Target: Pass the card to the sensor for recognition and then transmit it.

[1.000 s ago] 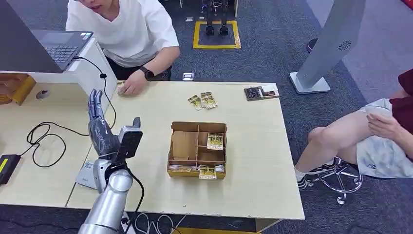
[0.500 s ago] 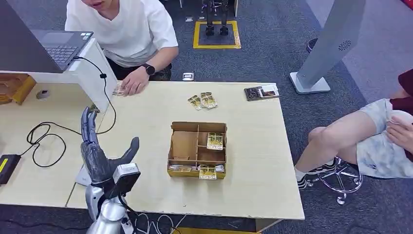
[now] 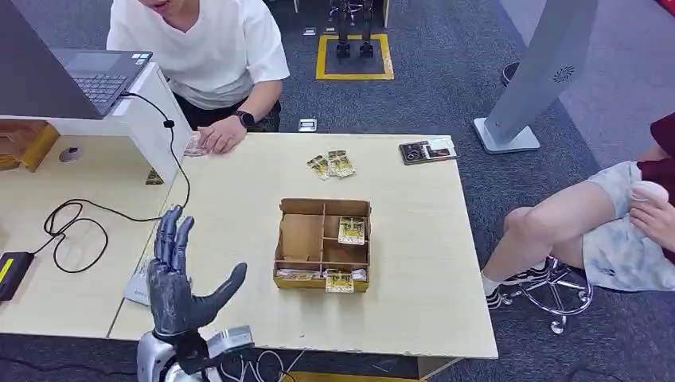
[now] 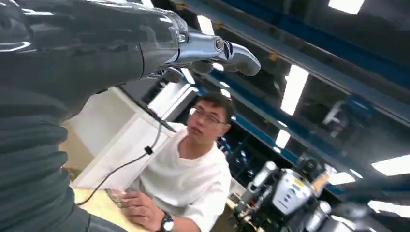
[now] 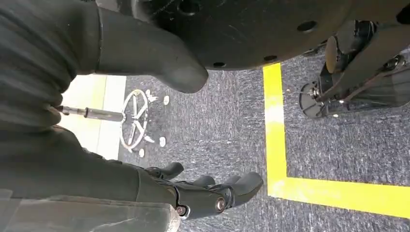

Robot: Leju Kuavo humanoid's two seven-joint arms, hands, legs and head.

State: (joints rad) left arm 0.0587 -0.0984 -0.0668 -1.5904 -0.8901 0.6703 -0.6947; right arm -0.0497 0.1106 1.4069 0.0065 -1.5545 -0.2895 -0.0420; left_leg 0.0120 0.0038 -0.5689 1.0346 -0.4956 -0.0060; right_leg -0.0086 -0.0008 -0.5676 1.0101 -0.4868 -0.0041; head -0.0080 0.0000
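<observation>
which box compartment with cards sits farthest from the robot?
The upper right compartment of the box, holding an upright card pack. The other packs lie along the near front row.

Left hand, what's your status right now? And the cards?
Left hand open, raised over table edge, holding nothing. Right hand hanging over floor, empty. Cards sit in divided box. Nothing blocking box.

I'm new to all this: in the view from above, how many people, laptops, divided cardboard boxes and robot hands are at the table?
People: 2, the person in the white shirt and the seated person in shorts
Laptops: 1, the laptop
Boxes: 1, the divided cardboard box
Robot hands: 1, the left robot hand
Total: 5
</observation>
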